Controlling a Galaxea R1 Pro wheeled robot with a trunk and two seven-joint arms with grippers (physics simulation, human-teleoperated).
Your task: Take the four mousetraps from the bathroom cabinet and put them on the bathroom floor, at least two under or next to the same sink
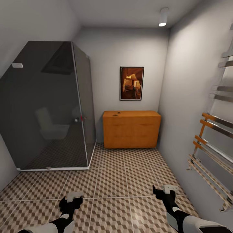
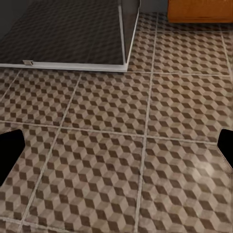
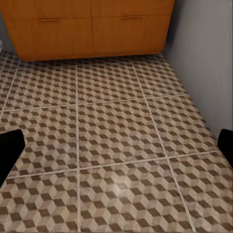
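Left gripper (image 1: 72, 198): held low and forward over the tiles, fingers spread wide with nothing between them; in the left wrist view only dark fingertips (image 2: 10, 150) show at the frame edges, so the jaws stand fully apart.
Right gripper (image 1: 165, 191): likewise spread and empty, carried at about the same height as the left, probably a travel pose that keeps both arms clear while the base rolls.
Cabinet (image 1: 131, 129): the orange wooden unit stands against the far wall under a framed picture (image 1: 131, 83), well apart from both arms; its drawer fronts look closed in the right wrist view (image 3: 87, 24).
Mousetraps: not made out; a small dark speck sits on the cabinet top, too small to identify, but the likeliest place for the traps.
Floor (image 1: 113, 181): cube-patterned tiles run from the robot to the cabinet's foot, with open space for driving up.
Shower (image 1: 48, 106): a dark glass enclosure fills the corner to the robot's left, its corner edge narrowing the path toward the cabinet.
Towel rail (image 1: 213, 145): mounted on the wall to the robot's right, close beside the right arm, a likely snag point.
Stage: approach, judged from the gap; nothing is fetched yet, and the next move calls for closing on the cabinet.
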